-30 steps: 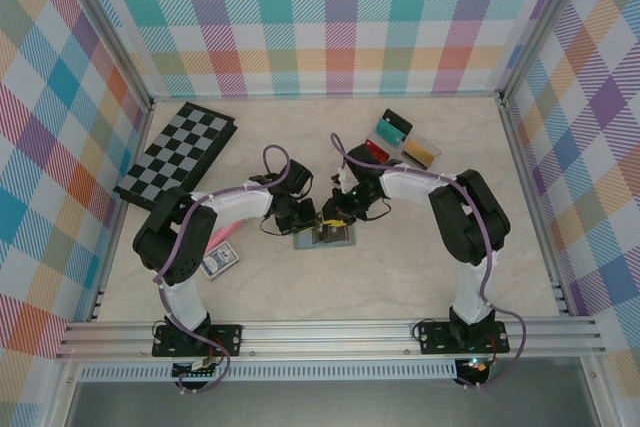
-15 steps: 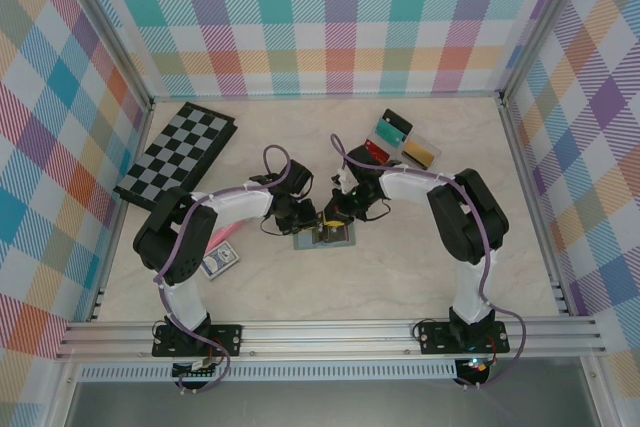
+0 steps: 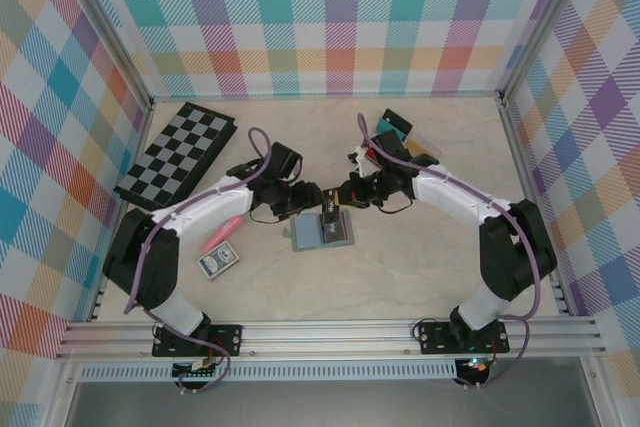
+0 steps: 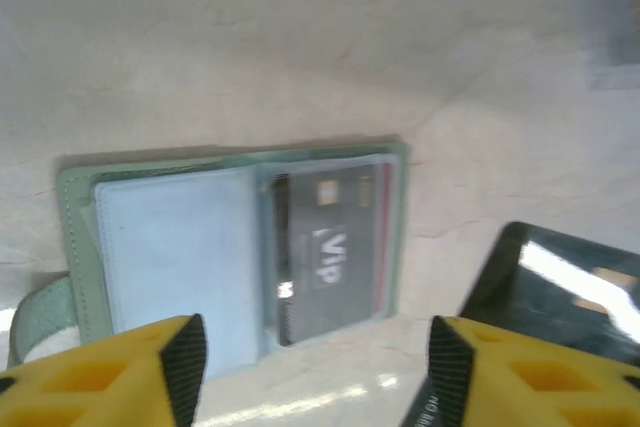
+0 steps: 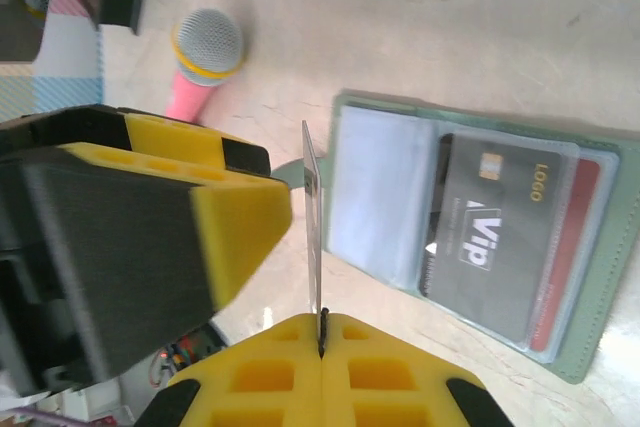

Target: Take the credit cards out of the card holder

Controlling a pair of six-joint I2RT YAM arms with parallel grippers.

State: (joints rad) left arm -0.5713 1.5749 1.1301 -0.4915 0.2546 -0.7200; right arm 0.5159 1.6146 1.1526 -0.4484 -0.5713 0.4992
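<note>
right pincer (image 5: 322, 327) grasping dark credit card (image 4: 560, 292) | left pincer (image 4: 310, 367) released | card holder (image 3: 322, 233) open flat, long axis left-right

One camera looks down from above and behind me; both wrist cameras peer close at the table (image 3: 400, 277), sharing the card holder (image 4: 175, 247).
</note>
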